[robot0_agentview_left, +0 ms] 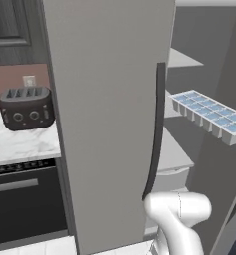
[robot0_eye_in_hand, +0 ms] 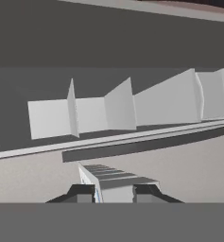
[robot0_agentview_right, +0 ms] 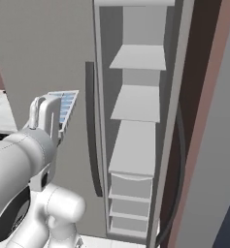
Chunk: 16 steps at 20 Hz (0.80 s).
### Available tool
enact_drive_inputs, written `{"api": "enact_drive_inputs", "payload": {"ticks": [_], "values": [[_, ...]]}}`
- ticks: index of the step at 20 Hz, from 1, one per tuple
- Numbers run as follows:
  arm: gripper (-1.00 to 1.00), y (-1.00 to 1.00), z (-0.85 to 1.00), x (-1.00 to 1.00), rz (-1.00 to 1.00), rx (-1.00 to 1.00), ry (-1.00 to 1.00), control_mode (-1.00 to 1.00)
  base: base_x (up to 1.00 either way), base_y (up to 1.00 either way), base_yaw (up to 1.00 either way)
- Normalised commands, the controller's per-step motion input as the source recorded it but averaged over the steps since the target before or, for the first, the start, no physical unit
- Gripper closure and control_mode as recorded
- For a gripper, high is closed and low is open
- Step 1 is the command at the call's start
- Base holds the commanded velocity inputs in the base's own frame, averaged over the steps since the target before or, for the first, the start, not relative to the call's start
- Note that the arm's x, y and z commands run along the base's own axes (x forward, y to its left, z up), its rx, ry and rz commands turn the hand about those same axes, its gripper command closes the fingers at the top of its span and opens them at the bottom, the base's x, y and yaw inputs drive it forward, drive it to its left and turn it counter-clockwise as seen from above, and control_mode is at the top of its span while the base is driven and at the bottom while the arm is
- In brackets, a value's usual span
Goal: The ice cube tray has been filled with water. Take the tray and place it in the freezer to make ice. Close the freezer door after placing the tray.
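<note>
My pincer point(robot0_eye_in_hand: 114, 193) clamped on the ice cube tray point(robot0_agentview_left: 210, 115): keep it level, slide toward the freezer point(robot0_agentview_right: 136, 116) shelves at 12 o'clock.

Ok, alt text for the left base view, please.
An ice cube tray with water in its cells hangs in the air before the open freezer, right of a tall grey door; a toaster sits on the counter at left.
</note>
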Motion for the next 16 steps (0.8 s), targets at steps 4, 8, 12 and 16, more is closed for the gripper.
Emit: {"api": "enact_drive_inputs", "payload": {"ticks": [4, 8, 12, 16], "values": [[1.0, 0.0, 0.0, 0.0, 0.0, 0.0, 0.0, 1.0, 0.03, -0.29, -0.05], [1.0, 0.0, 0.0, 0.0, 0.0, 0.0, 0.0, 1.0, 0.0, -0.3, -0.08], [1.0, 0.0, 0.0, 0.0, 0.0, 0.0, 0.0, 1.0, 0.02, -0.34, -0.11], [1.0, 0.0, 0.0, 0.0, 0.0, 0.0, 0.0, 1.0, 0.11, -0.28, -0.11]]}}
